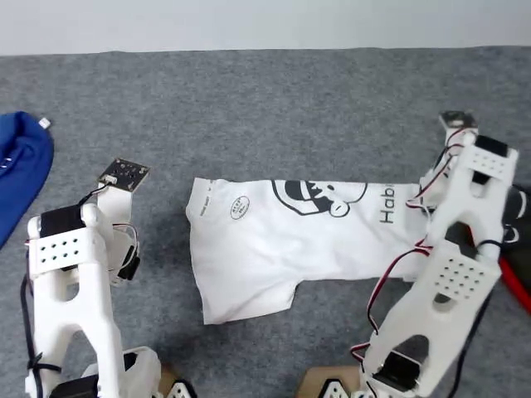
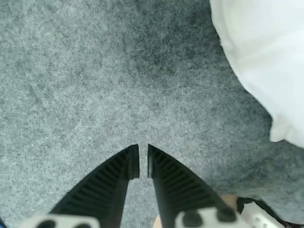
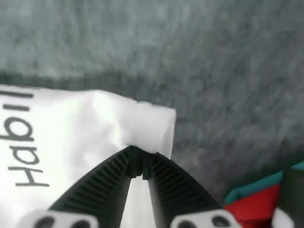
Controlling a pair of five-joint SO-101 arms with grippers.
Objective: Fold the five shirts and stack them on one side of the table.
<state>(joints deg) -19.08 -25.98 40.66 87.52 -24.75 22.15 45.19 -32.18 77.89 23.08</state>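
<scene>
A white shirt (image 1: pixel 274 249) with black print lies partly folded on the grey carpet in the middle of the high view. My right gripper (image 3: pixel 142 154) is shut on a folded corner of this white shirt (image 3: pixel 85 137), at its end nearest the right arm (image 1: pixel 465 215). The left arm (image 1: pixel 66 249) stands to the left of the shirt. Its gripper (image 2: pixel 143 148) hangs over bare carpet, slightly open with nothing in it, and the white shirt's edge (image 2: pixel 261 61) lies a short way off. A blue shirt (image 1: pixel 21 166) lies bunched at the table's left edge.
Red cloth (image 1: pixel 514 286) and something dark (image 1: pixel 516 203) lie at the right edge, behind the right arm; red cloth (image 3: pixel 256 206) and teal cloth (image 3: pixel 266 186) lie close to the right gripper. Bare grey carpet (image 1: pixel 274 108) spreads along the far side.
</scene>
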